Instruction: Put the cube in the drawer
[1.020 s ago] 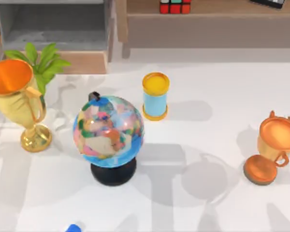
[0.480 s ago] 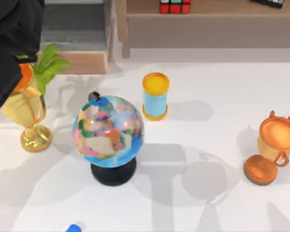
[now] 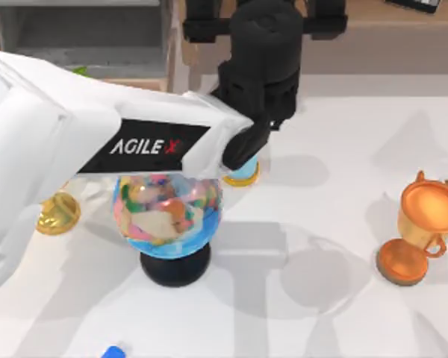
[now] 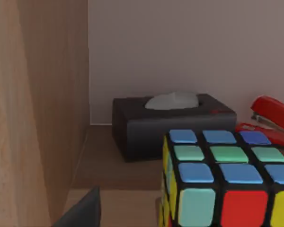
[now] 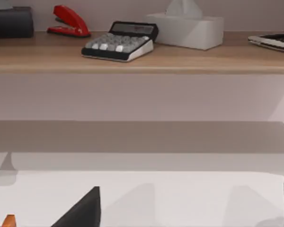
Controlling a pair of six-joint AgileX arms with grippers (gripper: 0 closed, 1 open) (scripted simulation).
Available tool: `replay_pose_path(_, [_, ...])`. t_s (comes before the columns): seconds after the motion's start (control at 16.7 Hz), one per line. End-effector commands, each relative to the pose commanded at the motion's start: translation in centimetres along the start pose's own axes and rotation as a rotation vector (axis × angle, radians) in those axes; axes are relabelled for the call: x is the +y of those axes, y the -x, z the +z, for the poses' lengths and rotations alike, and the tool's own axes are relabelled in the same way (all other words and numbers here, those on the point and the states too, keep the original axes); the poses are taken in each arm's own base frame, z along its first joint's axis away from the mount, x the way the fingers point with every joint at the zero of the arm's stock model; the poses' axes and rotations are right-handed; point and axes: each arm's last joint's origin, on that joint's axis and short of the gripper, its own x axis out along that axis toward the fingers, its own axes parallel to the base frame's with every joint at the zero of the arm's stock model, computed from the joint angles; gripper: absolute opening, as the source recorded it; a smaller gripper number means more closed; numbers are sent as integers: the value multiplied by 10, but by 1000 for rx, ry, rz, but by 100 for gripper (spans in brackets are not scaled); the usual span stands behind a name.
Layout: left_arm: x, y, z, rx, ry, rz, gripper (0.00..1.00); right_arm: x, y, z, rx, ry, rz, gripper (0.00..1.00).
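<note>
At the back of the table, over the long brown wooden shelf [image 3: 373, 33], sits the left gripper [image 3: 265, 19]; its white arm crosses the top view diagonally, black label reading "AGILEX" in white. Can't tell if its fingers are spread or closed. Left wrist view: the small puzzle cube [image 4: 227, 182], black grid with blue, green, red and yellow stickers showing, is close in front of the camera on the shelf, near a black tissue box [image 4: 173, 125] and a red stapler [image 4: 272, 118]. The wide shallow drawer with grey inside and tan front [image 3: 82, 45] is pulled out at back left. Multicoloured globe on a black base [image 3: 168, 212] is mid-table, copper trophy cup [image 3: 422, 227] at right. Right wrist view: grey-keyed calculator [image 5: 118, 45], white tissue box [image 5: 187, 28], no readable writing.
</note>
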Motion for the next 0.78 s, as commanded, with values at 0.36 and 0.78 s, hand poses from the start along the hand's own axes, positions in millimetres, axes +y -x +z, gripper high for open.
replay_pose_path(0.36, [-17, -8, -55, 49, -42, 27, 100, 0, 0, 0, 0, 0, 0, 100])
replay_pose_path(0.78, [-22, -10, -50, 48, -42, 26, 100, 0, 0, 0, 0, 0, 0, 100])
